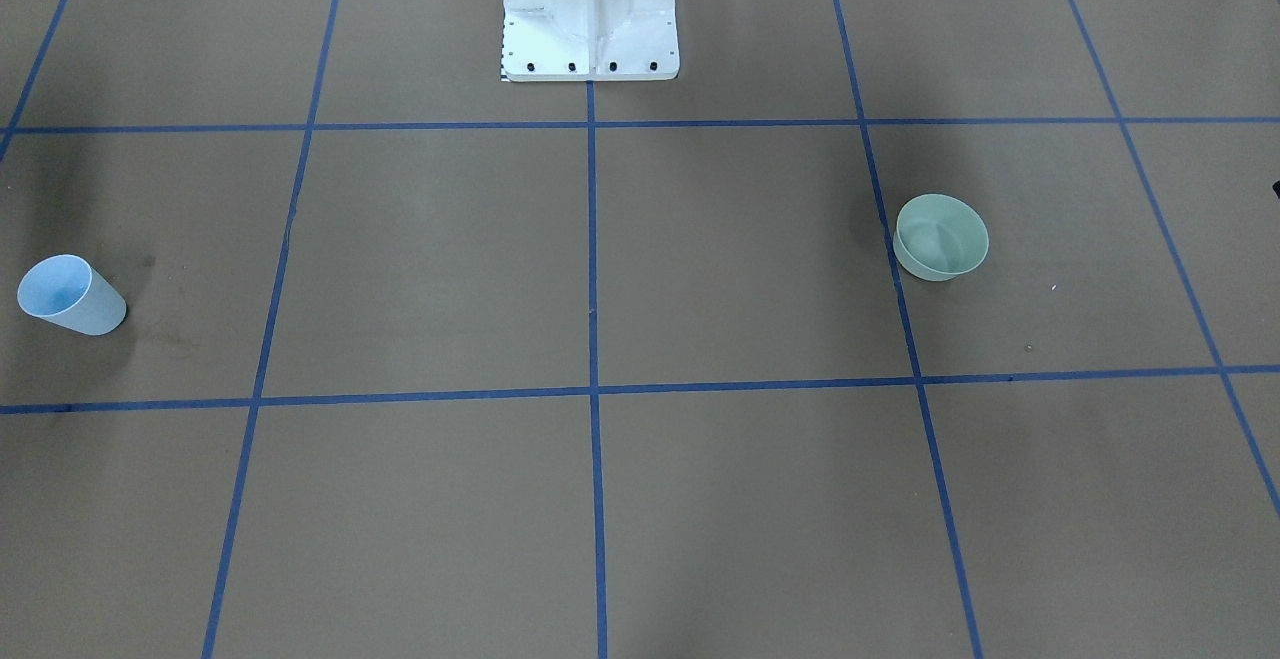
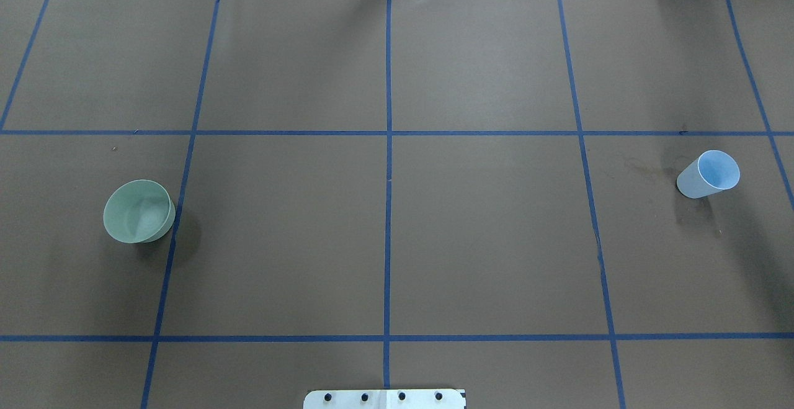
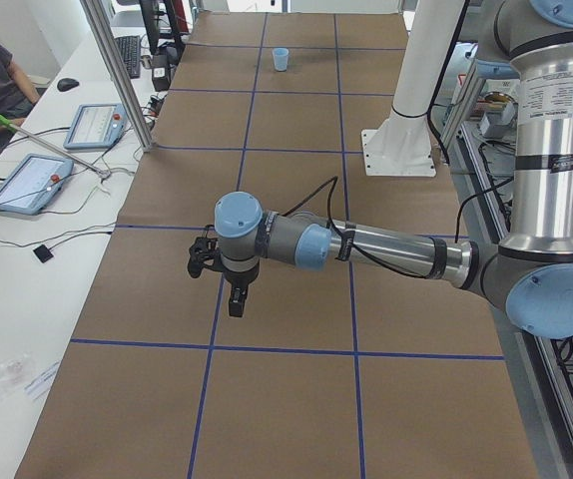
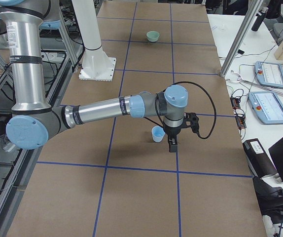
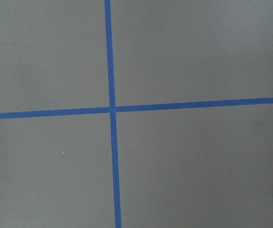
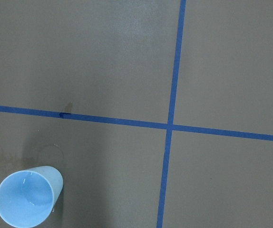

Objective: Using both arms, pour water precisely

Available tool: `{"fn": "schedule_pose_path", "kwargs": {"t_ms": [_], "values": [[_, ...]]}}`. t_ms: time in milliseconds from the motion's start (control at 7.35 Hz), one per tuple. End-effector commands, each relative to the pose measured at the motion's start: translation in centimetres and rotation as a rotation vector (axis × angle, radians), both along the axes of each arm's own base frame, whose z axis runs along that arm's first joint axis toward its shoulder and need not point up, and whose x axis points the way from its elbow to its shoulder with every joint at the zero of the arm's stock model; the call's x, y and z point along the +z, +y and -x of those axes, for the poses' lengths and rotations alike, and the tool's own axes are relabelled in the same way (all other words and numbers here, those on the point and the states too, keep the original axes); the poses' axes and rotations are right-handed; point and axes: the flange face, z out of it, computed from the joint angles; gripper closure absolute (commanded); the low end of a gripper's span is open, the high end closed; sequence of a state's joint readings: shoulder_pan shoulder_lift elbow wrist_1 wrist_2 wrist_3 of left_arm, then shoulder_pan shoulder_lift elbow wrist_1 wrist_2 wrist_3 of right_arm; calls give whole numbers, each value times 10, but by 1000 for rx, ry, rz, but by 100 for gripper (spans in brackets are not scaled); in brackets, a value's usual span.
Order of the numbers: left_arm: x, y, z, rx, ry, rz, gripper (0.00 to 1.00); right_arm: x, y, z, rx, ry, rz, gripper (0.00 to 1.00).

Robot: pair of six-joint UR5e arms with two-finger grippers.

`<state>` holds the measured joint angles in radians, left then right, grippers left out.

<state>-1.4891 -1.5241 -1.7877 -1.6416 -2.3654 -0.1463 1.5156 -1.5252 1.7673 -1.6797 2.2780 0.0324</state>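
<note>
The right claw (image 4: 171, 144) hangs point-down just beside the blue cup (image 4: 157, 134) over the desk (image 4: 141, 197). This side view alone does not show whether it is spread or pressed together. The water does not show plainly: faint glints on the cup floor in the right wrist view suggest it sits there, unconfirmed. Hazard one: a descent from this offset may strike the rim and tip the cup. Hazard two: the cup looks thin-walled, so an over-firm pinch may buckle it and spill the small charge. Farther off, the green bowl (image 4: 153, 36) stands well apart, so a long carry invites sloshing. The left claw (image 3: 236, 299), spread open, hovers over the tape lines (image 5: 112, 109). Its wrist view shows no bowl, so a misjudged reach may leave the receiver off-line for the pour.
</note>
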Motion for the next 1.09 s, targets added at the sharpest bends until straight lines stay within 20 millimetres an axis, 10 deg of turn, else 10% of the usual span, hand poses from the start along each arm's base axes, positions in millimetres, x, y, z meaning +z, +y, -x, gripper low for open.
{"fn": "schedule_pose_path", "kwargs": {"t_ms": [0, 136, 680, 952], "values": [[15, 5, 0, -1, 0, 21, 0, 4, 1, 0, 1, 0, 10, 1], [14, 3, -2, 0, 8, -5, 0, 5, 1, 1, 2, 0, 12, 1], [-43, 14, -217, 68, 159, 97, 0, 12, 6, 7, -5, -43, 37, 1], [-45, 23, -267, 63, 118, 140, 0, 12, 6, 8, -7, -42, 36, 1]]}}
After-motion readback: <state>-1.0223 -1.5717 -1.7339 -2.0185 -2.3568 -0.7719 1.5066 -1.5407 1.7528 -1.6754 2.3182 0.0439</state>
